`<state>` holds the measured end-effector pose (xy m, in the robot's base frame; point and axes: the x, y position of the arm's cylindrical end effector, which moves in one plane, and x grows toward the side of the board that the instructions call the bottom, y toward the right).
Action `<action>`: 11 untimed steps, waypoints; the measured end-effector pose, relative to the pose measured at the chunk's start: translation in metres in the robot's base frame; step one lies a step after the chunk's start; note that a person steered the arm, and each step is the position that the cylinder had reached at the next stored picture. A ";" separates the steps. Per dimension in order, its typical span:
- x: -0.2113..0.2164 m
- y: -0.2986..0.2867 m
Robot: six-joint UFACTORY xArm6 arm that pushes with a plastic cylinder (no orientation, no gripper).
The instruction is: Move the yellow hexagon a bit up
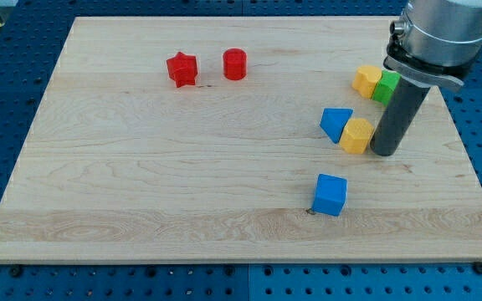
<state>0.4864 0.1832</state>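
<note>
The yellow hexagon [357,135] lies at the view's right of the wooden board [141,167], touching a blue triangle [335,123] on its left. My tip [385,151] rests on the board just to the right of the yellow hexagon, close to or touching it. The dark rod rises from there toward the view's top right.
A second yellow block [366,79] and a green block [385,87] sit together above the tip, partly behind the rod. A blue cube [330,195] lies below the hexagon. A red star [182,69] and a red cylinder [235,63] sit at the top middle.
</note>
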 end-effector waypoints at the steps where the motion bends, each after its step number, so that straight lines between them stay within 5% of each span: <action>1: 0.021 -0.003; 3: 0.024 -0.050; 11: -0.070 -0.025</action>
